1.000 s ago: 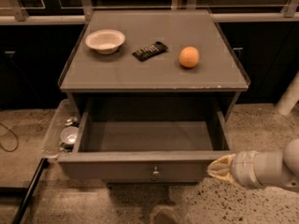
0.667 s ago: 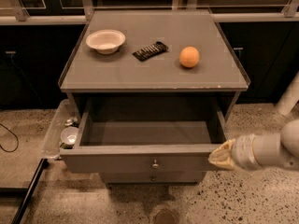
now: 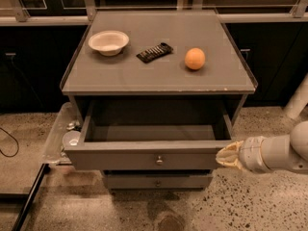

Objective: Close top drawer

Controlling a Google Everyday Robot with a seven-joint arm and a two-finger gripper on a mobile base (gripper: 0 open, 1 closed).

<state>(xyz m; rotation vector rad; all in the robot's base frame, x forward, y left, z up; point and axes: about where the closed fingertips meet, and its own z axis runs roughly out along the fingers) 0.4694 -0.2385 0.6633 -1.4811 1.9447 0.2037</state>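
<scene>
speckled stone floor runs under everything you see, with dark cabinet fronts along the back. left of your gripper stands the grey cabinet, its flat top up and to the left of the gripper. the top drawer is pulled well out, and its front runs from far on the left right up to the gripper. just below it, down and to the left of the gripper, a lower drawer front sits pushed in. the gripper comes in from the right on a pale arm, its tan tip at the right end of the top drawer's front, touching it or just short of it. you cannot tell whether the gripper is spread or pressed together. far left of the gripper, a clear tray sits beside the cabinet with small metal things in it. on the cabinet top, up and left of the gripper, a white bowl lies farthest, an orange nearest, and a dark packet between them. a small round knob sits mid-front on the top drawer, level with the gripper and to its left.
</scene>
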